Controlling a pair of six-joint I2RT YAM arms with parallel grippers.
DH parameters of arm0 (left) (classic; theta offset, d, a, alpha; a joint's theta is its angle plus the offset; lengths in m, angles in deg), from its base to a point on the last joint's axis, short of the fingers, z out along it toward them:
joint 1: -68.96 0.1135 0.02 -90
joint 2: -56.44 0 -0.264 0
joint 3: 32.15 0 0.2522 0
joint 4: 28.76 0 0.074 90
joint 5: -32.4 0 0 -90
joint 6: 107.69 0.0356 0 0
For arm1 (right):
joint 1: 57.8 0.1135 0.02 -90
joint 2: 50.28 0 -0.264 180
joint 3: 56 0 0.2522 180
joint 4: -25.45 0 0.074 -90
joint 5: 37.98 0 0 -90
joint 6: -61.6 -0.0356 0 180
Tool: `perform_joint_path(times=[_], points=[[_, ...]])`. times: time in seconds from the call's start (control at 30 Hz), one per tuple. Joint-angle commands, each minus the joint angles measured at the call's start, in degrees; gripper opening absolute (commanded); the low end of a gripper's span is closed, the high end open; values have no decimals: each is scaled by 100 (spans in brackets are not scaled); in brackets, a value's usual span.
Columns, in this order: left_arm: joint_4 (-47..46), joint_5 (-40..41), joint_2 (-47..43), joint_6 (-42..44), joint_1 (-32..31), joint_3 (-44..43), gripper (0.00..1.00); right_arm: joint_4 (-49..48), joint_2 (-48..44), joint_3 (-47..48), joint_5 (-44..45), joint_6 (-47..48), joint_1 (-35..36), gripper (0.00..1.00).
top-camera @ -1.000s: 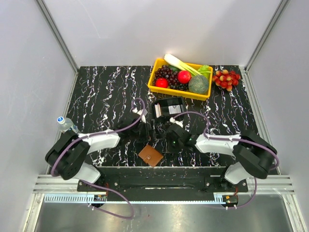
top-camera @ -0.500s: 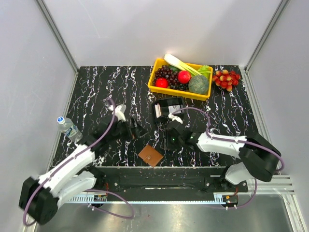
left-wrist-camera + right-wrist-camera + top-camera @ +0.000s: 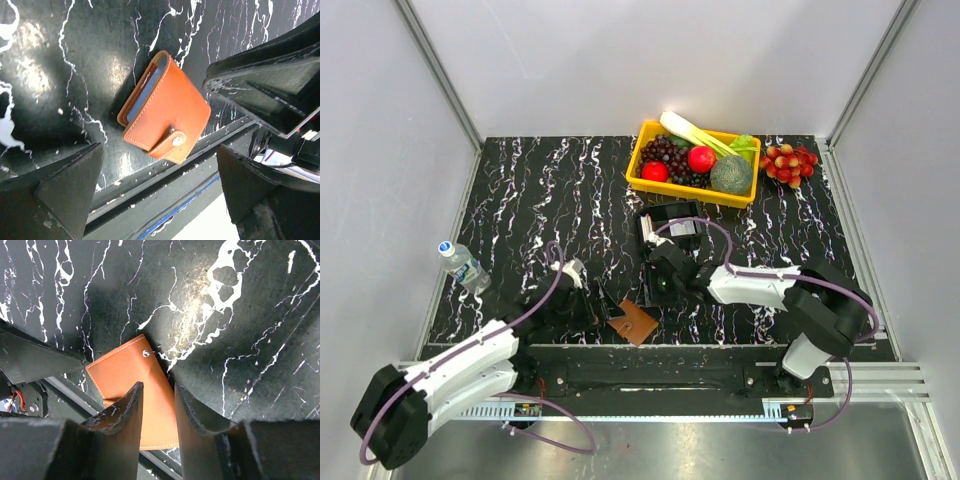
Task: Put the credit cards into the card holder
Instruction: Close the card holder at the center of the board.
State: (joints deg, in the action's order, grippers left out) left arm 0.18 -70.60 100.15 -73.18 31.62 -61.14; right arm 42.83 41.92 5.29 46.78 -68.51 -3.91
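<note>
Card holder (image 3: 632,322) lies shut, tab snapped, at the near edge of the surface (image 3: 520,200), with both arms bent over it. The left tool (image 3: 603,300) hangs just to its left with its jaws spread wide, the holder lying between them in the left wrist view (image 3: 167,120). The right tool (image 3: 655,285) hovers above its far side, jaws a narrow gap apart and clamped on nothing, the brown leather (image 3: 132,380) showing beneath them. A blue edge shows at the holder's open side; whether it is a card cannot be told.

The step in hand looks like securing the holder so it can be opened. It would go best if the left tool closed across the holder's body, clear of the tab, and did not nudge it toward the nearby edge. The right tool would then be free to work the snap.

A second ago the left tool was farther back, near the black box (image 3: 670,225); it has since swung forward and down to the holder. The right tool has shifted left toward it. The holder itself has not moved.
</note>
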Motion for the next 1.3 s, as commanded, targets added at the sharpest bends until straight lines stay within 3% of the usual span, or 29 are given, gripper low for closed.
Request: perform_joint_path(times=[0.0, 0.3, 0.53, 0.7, 0.83, 0.97, 1.07, 1.27], points=[[-1305, -150, 585, -261, -54, 81, 99, -160, 236, 213, -189, 92, 25, 37], [-2484, -274, 1693, -174, -71, -200, 99, 218, 246, 11, 120, -83, 25, 37], [-3362, -484, 3002, 28, -63, -955, 99, -124, -184, -674, 136, -698, 43, 37], [-3172, -582, 3636, 476, -1, -1588, 99, 243, -852, -701, 935, -744, 34, 39], [-2864, -555, 3427, 714, 253, -1563, 99, 429, -1327, -622, 1069, -716, 16, 39], [-1917, -3, 2768, 1153, 377, -1510, 99, -288, -1407, -876, 342, -1129, 17, 39], [-1527, 385, 2512, 1277, 412, -1422, 99, -1054, -1109, -974, -82, -1410, 86, 38], [-1254, 403, 2240, 1303, 535, -1194, 99, -1521, -344, -675, -294, -1700, 394, 38]])
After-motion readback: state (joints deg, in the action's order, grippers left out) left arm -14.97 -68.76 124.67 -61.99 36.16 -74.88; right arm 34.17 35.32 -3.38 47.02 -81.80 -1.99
